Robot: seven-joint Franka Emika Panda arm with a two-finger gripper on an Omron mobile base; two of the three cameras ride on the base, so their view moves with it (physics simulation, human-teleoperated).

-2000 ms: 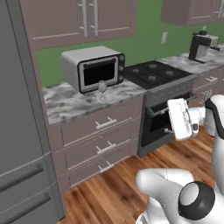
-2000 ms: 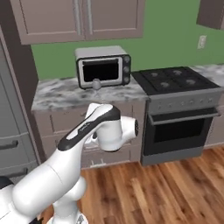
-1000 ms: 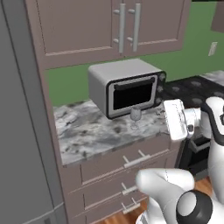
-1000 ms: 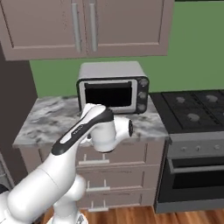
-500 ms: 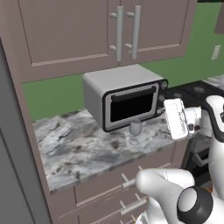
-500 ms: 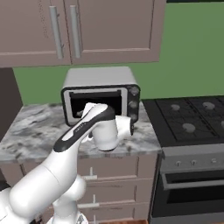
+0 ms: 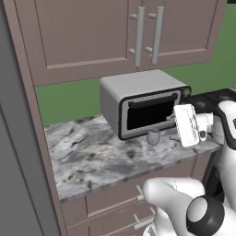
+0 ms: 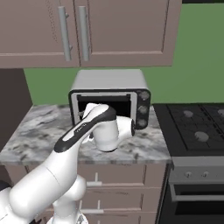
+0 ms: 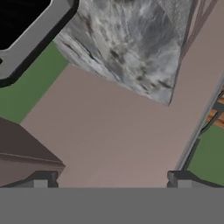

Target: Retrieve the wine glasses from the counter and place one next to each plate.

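Note:
One translucent grey wine glass stands upright on the marbled counter, just in front of the microwave door. My white hand hovers to the right of the glass at about its height, apart from it. In the hand view my gripper is open, its two dark fingertips far apart with nothing between them. That rolled view looks past a corner of the counter onto a mauve cabinet side. In the right base view my arm covers the spot in front of the microwave. The plates are out of view.
A grey microwave sits against the green wall behind the glass. Mauve upper cabinets hang above it. A black stove adjoins the counter on the right. A tall grey fridge side bounds the left. Drawers lie below the counter.
The base has driven closer to the counter, so the microwave and glass look larger and have shifted in both base views. The hand stays open beside the glass.

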